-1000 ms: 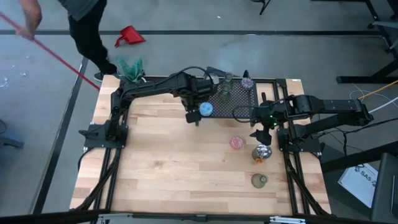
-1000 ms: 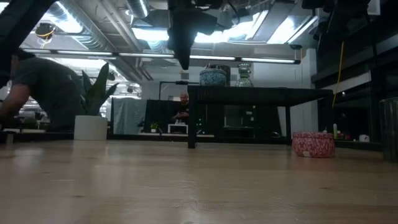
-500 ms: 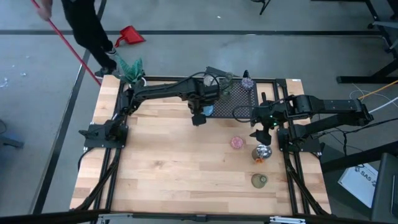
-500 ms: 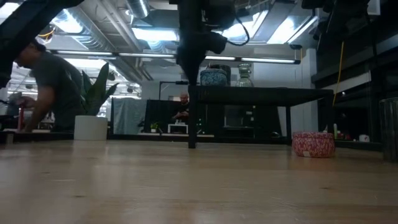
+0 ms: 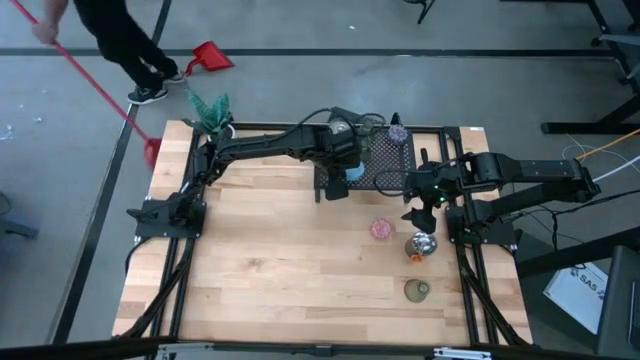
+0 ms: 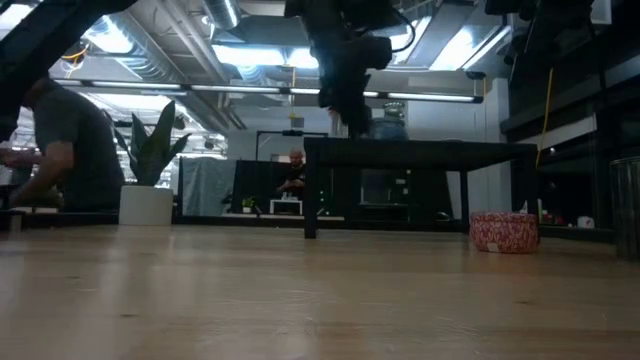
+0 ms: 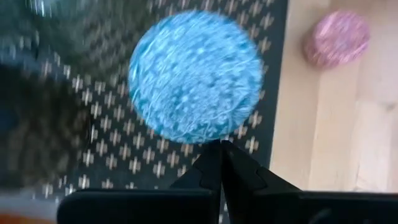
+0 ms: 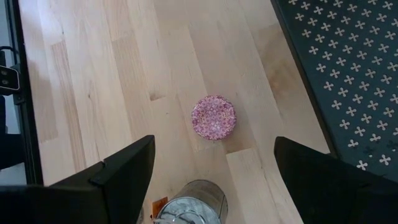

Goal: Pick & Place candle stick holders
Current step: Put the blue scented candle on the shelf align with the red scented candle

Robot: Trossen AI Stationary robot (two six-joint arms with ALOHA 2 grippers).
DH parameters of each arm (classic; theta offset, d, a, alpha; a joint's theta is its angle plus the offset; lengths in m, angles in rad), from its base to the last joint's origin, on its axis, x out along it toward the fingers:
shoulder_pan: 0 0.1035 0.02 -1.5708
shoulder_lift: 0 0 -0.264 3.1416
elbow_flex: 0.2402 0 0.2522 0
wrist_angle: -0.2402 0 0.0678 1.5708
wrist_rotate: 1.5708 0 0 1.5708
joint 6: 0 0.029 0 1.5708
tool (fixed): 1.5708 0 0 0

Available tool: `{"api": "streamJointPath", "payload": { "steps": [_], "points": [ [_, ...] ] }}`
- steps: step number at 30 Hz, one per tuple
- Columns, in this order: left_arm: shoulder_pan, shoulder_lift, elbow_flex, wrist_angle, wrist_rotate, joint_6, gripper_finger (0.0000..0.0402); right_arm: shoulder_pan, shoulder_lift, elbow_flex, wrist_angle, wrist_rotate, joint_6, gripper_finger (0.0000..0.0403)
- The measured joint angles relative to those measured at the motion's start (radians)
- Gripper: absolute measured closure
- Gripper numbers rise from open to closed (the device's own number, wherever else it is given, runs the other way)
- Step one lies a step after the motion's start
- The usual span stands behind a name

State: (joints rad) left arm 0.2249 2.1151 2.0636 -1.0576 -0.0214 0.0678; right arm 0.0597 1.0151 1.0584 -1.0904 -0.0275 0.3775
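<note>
Over the rack's [image 5: 385,165] left edge — shut left pincer [image 7: 222,144], blue holder [image 7: 194,76].

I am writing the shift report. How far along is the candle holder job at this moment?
Done: the blue holder and the purple-speckled holder sit on the black mesh rack.

In hand: nothing. The left claw is shut and empty beside the blue one; the right claw waits open.

Left on the table: pink holder, silvery holder, olive-green holder.
</note>
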Motion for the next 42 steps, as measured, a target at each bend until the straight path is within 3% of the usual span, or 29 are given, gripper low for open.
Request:
{"api": "streamJointPath", "payload": {
  "steps": [8,12,19,29,42],
  "points": [
    [0.000,0.000,0.000,0.120,0.119,0.025,0.0400,0.000,0.000,0.000,0.002,0.000,0.000,0.0071],
    [0.000,-0.001,0.000,0.103,0.120,0.025,0.0400,0.000,0.000,0.000,0.002,0.000,0.000,0.0071],
    [0.001,-0.003,0.000,0.045,0.078,0.025,0.0400,0.000,0.000,0.000,0.003,0.000,0.009,0.0071],
    [0.000,-0.004,0.000,0.018,-0.189,0.025,0.0400,0.000,0.000,0.000,0.004,0.016,0.028,0.0071],
    [0.000,0.018,-0.001,0.154,-0.127,0.025,0.0400,0.000,0.000,0.000,0.004,0.027,0.027,0.0070]
  ]
}}
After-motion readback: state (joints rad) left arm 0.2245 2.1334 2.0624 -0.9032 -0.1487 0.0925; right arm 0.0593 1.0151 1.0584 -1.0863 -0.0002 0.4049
